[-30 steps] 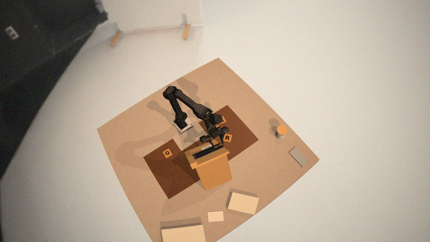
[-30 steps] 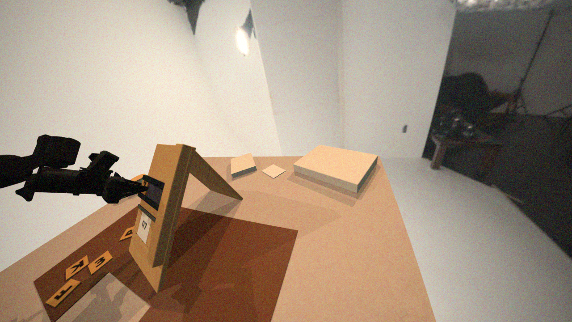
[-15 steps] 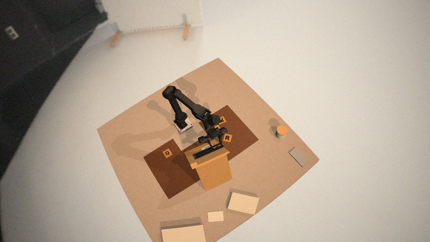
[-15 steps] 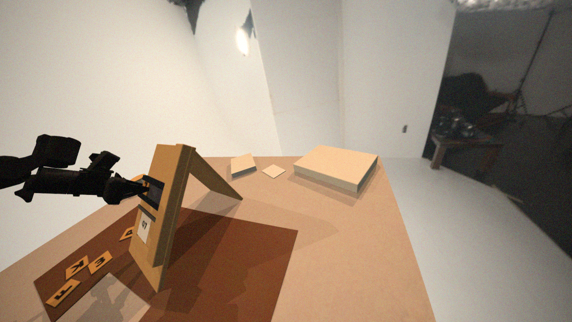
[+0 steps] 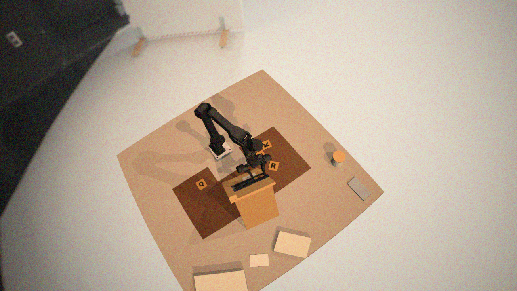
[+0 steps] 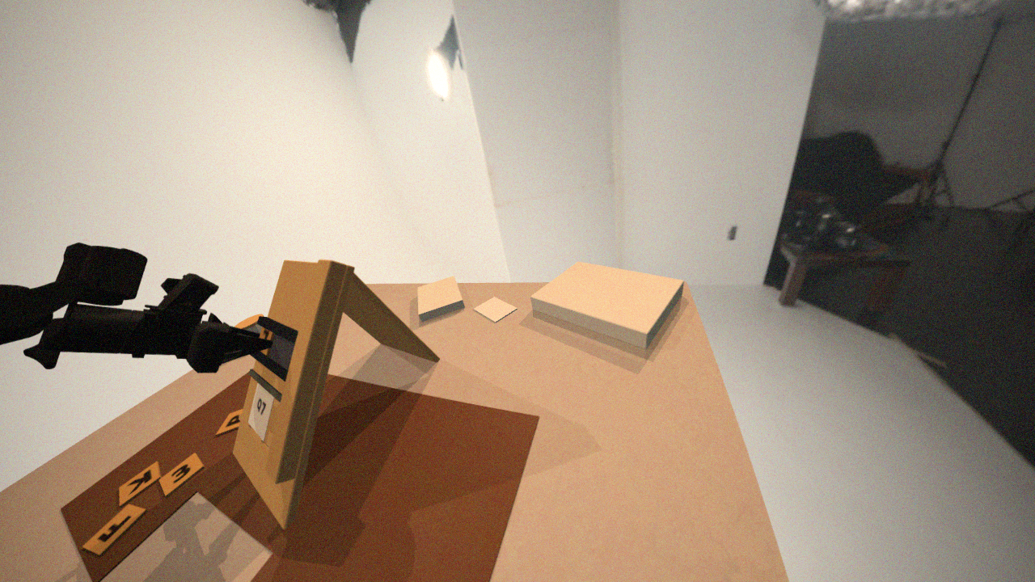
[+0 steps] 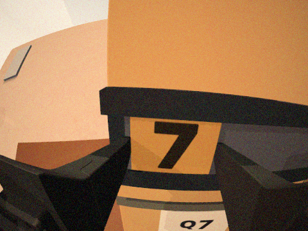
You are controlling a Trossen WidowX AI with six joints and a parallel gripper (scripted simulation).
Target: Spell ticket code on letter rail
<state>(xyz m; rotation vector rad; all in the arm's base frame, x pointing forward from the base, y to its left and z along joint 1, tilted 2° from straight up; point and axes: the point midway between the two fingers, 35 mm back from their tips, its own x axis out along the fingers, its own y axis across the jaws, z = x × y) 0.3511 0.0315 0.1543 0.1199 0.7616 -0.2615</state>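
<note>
My gripper (image 7: 174, 146) (image 5: 257, 173) (image 6: 249, 341) is shut on the orange tile "7" (image 7: 174, 145). It holds the tile upright in the dark letter rail (image 7: 205, 104) (image 5: 249, 182) (image 6: 280, 351), at the left end of the rail in the wrist view. The slot to the tile's right shows bare grey. The rail sits on the tilted orange board (image 7: 205, 25) (image 5: 258, 207) (image 6: 303, 361). Below the rail the white ticket (image 7: 194, 224) (image 6: 260, 414) reads "Q7". Tile "Q" (image 5: 201, 183) lies flat on the dark brown mat (image 5: 202, 213), left of the board.
Tiles "R" (image 5: 274, 166) and "K" (image 5: 266, 145) (image 6: 139, 483) lie on the mat near the arm, with tiles "3" (image 6: 180, 473) and "F" (image 6: 113, 529). An orange-topped cylinder (image 5: 338, 158) and a grey slab (image 5: 358, 188) stand at the right edge. Tan boxes (image 5: 292, 244) (image 5: 220, 280) lie behind the board.
</note>
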